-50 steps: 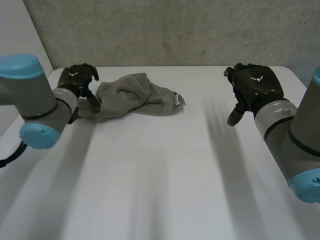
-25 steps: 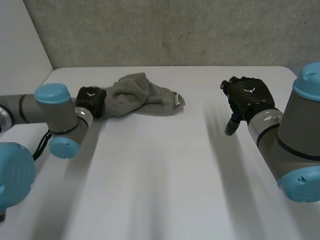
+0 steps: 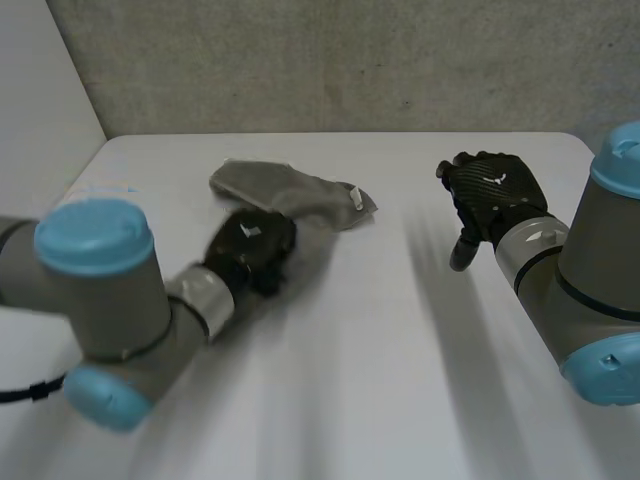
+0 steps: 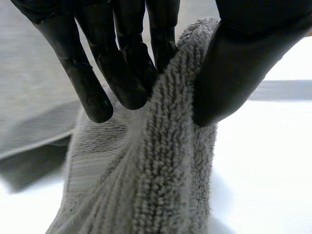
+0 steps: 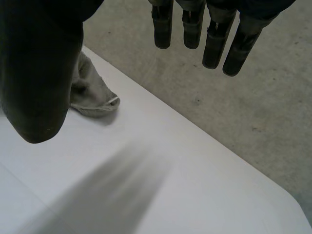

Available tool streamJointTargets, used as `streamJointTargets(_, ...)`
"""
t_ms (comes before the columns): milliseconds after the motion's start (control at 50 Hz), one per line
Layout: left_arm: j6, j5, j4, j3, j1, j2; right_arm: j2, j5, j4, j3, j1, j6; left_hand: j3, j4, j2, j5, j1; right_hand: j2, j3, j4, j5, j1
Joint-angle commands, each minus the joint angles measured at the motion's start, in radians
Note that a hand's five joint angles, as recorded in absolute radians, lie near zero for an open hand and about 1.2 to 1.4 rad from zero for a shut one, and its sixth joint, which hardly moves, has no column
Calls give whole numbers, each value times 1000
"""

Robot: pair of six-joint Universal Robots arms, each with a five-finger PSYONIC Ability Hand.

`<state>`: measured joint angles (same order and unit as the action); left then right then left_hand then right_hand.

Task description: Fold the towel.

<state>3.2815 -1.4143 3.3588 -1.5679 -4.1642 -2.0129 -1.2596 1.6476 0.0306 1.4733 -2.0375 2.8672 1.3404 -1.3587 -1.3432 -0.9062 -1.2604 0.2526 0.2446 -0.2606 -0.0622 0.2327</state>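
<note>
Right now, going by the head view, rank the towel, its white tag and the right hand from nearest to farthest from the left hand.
1. towel: pinched between the thumb and fingers of the left hand.
2. white tag: on the towel's end toward the robot's right.
3. right hand: off at the robot's right, open, apart from the towel.

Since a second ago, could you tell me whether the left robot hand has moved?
Yes. The left robot hand, pinching the towel, has come from the far left corner of the table toward its middle.
</note>
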Motion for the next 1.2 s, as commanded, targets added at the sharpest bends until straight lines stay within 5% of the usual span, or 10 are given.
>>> streamJointTargets(20,3,162,-1,-269,94,225,-3,-74,-17,-7,2,-9,56,-38,-53,-316,-136,-78,-70,86,62,-58)
streamJointTargets(60,9,215,2,-316,108,270,-4,-95,-35,-10,0,-19,56,-38,-53,-316,-136,-78,-70,86,62,-58)
streamJointTargets(100,10,314,8,-378,108,350,-6,-101,-44,-10,-3,-23,-614,633,617,355,534,-78,-70,86,62,-58)
streamJointTargets(120,10,314,8,-379,108,350,-6,-103,-52,-11,-7,-31,-619,637,622,359,539,-78,-70,86,62,-58)
streamJointTargets(140,9,345,8,-394,101,374,-6,-103,-52,-11,-7,-31,-1072,1091,1075,813,992,-78,-70,86,62,-58)
streamJointTargets(180,7,359,10,-400,82,378,-7,-103,-61,-13,-13,-43,-1138,1156,1141,878,1058,-78,-70,86,62,-58)
streamJointTargets(400,-19,319,1,-318,-249,338,3,-106,-71,-21,-21,-147,-1127,1145,1130,867,1047,-78,-70,86,62,-58)
streamJointTargets(700,-92,210,-12,-236,-116,143,199,-350,-228,-162,-33,-218,-1112,1130,1115,853,1032,23,31,-15,-39,43)
streamJointTargets(1060,-230,66,-16,-153,-1,10,284,-368,-273,-177,-35,-261,-1074,1092,1077,814,994,841,849,-833,-857,861)
streamJointTargets(1200,-298,-1,-42,-87,47,-62,246,-374,-271,-137,-35,-261,-998,1016,1001,738,918,892,900,-884,-908,912)
